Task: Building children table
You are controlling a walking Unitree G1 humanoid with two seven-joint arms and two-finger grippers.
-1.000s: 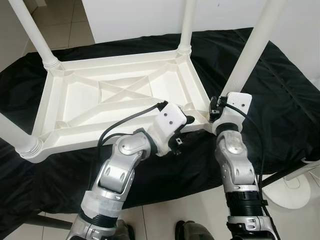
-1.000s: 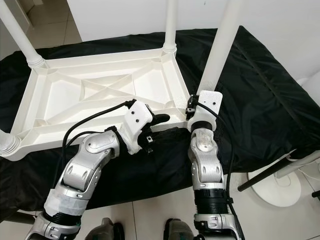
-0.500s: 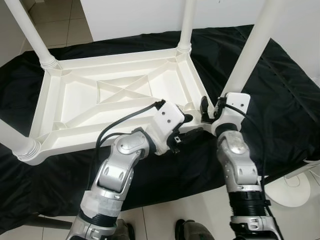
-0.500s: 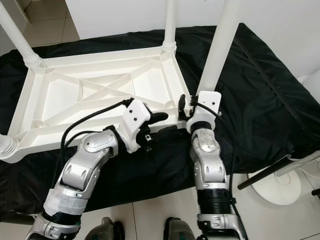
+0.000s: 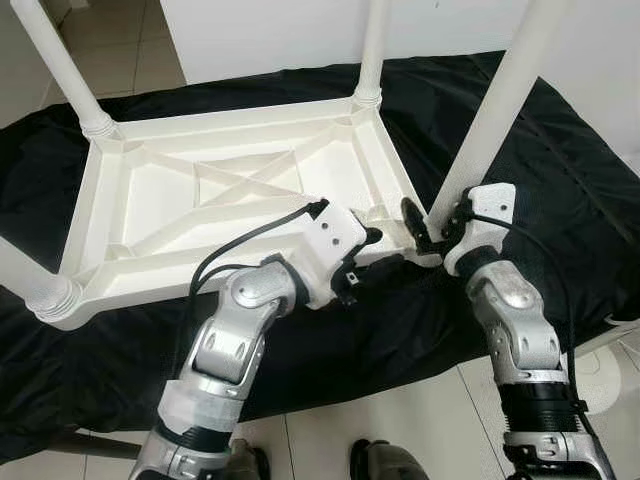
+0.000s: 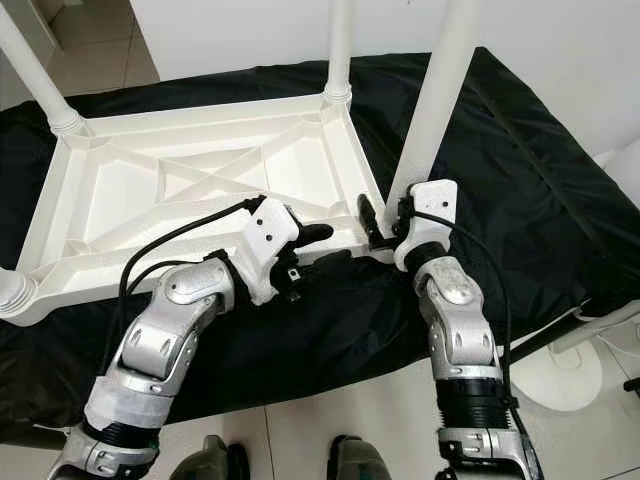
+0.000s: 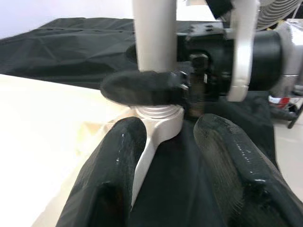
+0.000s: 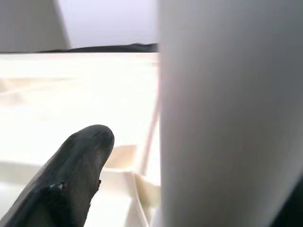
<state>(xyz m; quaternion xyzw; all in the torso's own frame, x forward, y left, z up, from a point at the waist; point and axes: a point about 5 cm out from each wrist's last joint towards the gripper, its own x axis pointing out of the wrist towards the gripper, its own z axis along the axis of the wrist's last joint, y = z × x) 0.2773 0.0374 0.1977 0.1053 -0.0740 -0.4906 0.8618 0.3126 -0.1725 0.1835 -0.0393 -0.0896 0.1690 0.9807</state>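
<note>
You have a white plastic children's table (image 5: 230,190) lying upside down on the black cloth, its ribbed underside facing up with diagonal cross braces around a central rectangle. Four round white plastic legs stand up from the corner sockets: far left (image 5: 60,65), far right (image 5: 372,50), near left (image 5: 25,275) and near right (image 5: 495,110), the last rising steeply from its ringed socket.

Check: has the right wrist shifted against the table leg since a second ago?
Yes. The right gripper swung out to the robot's right of the table leg, fingers still around its base.
</note>
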